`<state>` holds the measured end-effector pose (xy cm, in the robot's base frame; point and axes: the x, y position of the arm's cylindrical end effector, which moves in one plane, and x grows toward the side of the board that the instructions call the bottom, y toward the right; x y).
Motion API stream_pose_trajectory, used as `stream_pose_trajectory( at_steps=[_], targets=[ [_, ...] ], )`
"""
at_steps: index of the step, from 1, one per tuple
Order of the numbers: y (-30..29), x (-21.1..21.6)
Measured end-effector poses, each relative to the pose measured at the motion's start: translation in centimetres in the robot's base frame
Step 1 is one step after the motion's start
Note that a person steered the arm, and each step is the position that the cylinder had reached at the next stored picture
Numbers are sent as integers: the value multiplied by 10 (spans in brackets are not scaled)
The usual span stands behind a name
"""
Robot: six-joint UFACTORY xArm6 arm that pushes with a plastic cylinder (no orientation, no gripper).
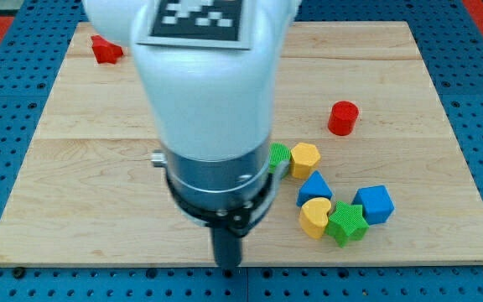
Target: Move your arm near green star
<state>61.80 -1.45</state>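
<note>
The green star (346,224) lies near the view's bottom right, touching a yellow heart (314,217) on its left and a blue cube (375,204) on its upper right. My tip (227,266) is at the board's bottom edge, well to the left of the green star and apart from every block. The white arm body fills the middle of the view and hides the board behind it.
A blue triangle (314,186) sits above the heart. A yellow hexagon (305,158) touches a green block (279,156) half hidden by the arm. A red cylinder (343,117) stands at the right, a red block (105,50) at the top left. The wooden board (409,92) lies on a blue pegboard.
</note>
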Motion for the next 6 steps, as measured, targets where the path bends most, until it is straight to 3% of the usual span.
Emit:
stream_pose_trajectory(
  at_steps=[2, 3, 6],
  targets=[
    [204, 0],
    [207, -5],
    [125, -48]
  ],
)
